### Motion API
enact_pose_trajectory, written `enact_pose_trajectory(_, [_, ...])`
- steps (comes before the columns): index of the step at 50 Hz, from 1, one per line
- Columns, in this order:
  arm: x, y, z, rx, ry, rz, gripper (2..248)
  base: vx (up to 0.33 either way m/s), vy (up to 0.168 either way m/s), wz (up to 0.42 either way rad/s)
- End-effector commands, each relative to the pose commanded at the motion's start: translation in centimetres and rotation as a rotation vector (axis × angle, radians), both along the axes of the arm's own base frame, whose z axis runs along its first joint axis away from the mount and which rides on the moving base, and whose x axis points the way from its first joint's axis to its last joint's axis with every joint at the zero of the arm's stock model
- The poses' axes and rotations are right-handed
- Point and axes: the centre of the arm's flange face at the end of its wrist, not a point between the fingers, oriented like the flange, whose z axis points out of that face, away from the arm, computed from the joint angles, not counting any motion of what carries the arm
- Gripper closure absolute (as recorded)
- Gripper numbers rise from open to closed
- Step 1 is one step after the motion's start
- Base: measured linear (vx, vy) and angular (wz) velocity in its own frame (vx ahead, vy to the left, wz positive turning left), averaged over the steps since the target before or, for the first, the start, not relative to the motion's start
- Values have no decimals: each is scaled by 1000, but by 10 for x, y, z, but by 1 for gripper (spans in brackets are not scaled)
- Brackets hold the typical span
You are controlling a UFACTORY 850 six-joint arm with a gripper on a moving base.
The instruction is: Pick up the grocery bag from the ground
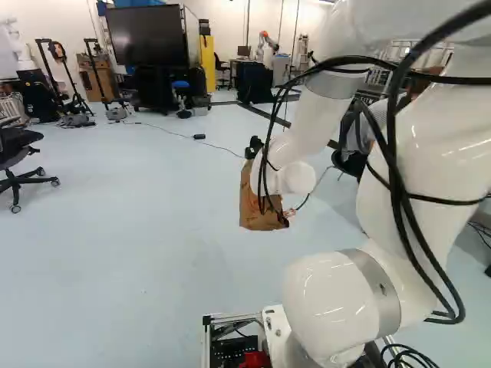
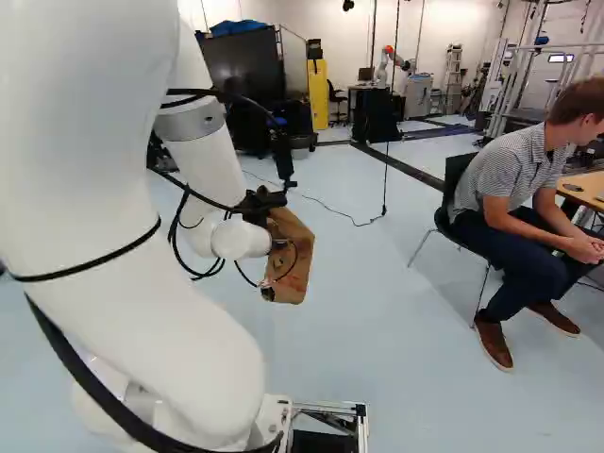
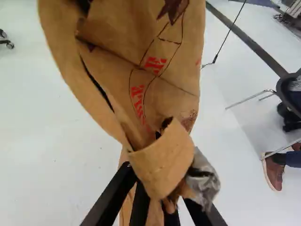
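Note:
My gripper (image 2: 260,202), partly hidden by the wrist in the right base view, holds the crumpled brown paper grocery bag (image 2: 291,257). The bag hangs tilted and appears clear of the floor. Part of it also shows beyond the wrist in the left base view, as brown paper (image 1: 256,208). In the wrist view the gripper (image 3: 159,200) is shut on a bunched, folded part of the bag (image 3: 164,56), which covers the fingertips. Red print shows on the paper, and a grey crinkled piece (image 3: 205,179) sticks out beside the fingers.
A person (image 2: 514,212) sits on a chair to the right in the right base view, feet on the pale floor (image 2: 396,340). An office chair (image 1: 19,165) stands at the left of the left base view. Farther back are a large screen (image 1: 147,37), a thin cable and another robot (image 2: 385,64).

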Motion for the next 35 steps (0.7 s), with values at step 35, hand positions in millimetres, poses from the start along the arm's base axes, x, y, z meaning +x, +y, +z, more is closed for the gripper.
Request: enact_pose_trajectory(35, [-48,-11,29,66,-227,-66,231,0,0,0])
